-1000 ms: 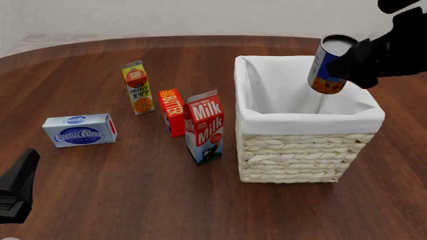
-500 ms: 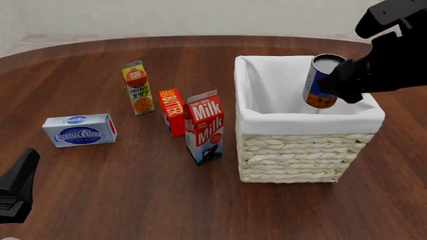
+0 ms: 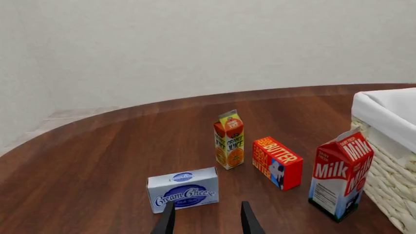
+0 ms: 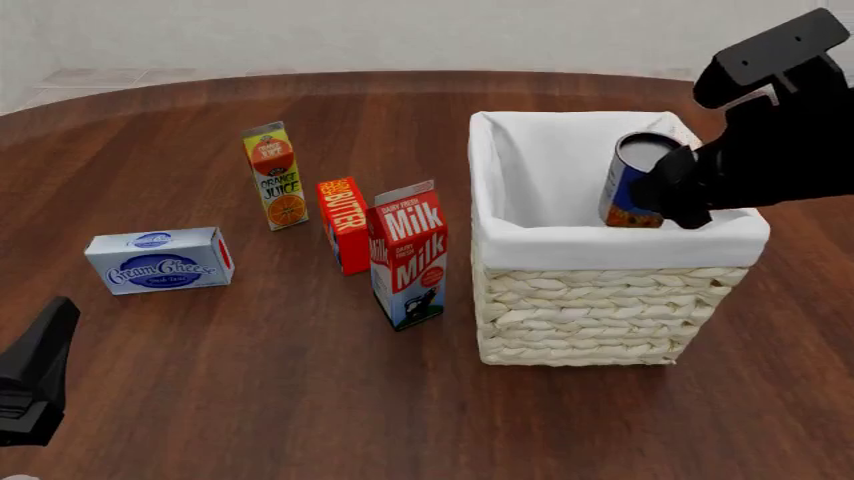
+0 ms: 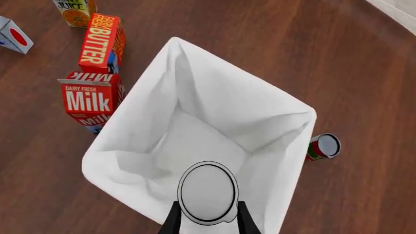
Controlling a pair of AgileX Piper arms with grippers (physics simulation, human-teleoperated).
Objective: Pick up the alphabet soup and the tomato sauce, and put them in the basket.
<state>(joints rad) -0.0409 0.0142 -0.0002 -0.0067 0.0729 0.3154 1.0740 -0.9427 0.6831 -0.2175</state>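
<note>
While the basket [image 4: 607, 290] stands on the right part of the table [image 4: 267, 400], we see nothing on its white-lined floor in the right wrist view; the only thing within its opening is the alphabet soup [image 4: 633, 182], hanging upright with its lower part below the near rim. The right gripper [image 4: 683, 190] is clamped on that can: in the right wrist view its two fingers [image 5: 171, 220] press either side of the silver-grey top. The can sits toward the basket's near right portion, apart from the lining on its left and far sides. A second can, red and green, which we take for the tomato sauce [image 5: 323, 146], stands on the table just outside the basket's wall. The left gripper [image 3: 206, 220] hovers low at the near left, fingers apart and holding nothing. Left of the basket stand the milk carton [image 4: 411, 255], butter box [image 4: 346, 224], orange juice carton [image 4: 276, 176] and cream cheese box [image 4: 159, 260], with bare wood nearer us.
</note>
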